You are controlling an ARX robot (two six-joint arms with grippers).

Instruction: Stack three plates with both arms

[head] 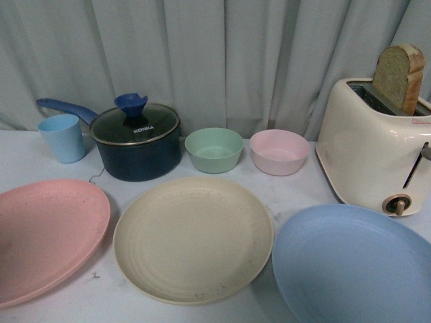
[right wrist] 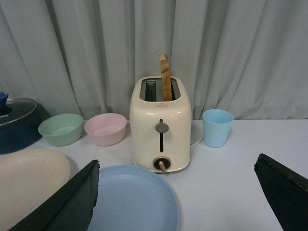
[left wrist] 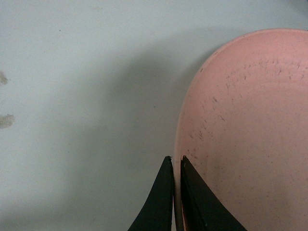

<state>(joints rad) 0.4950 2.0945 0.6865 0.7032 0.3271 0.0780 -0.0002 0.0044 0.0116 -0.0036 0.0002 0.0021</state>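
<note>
Three plates lie in a row on the table in the front view: the pink plate (head: pixel 44 235) at the left, the beige plate (head: pixel 193 237) in the middle, the light blue plate (head: pixel 357 266) at the right. Neither arm shows in the front view. My left gripper (left wrist: pixel 176 161) is shut on the rim of the pink plate (left wrist: pixel 245 130), one black finger on each side of the edge. My right gripper (right wrist: pixel 175 168) is open and empty, above the near right side of the blue plate (right wrist: pixel 130 197). The beige plate (right wrist: pixel 29 183) shows beside it.
Behind the plates stand a blue cup (head: pixel 62 137), a dark pot with a glass lid (head: pixel 136 140), a green bowl (head: pixel 213 149), a pink bowl (head: pixel 279 151) and a cream toaster (head: pixel 374 145) holding a bread slice (head: pixel 399 77). A second blue cup (right wrist: pixel 217 127) stands beside the toaster. A curtain hangs behind.
</note>
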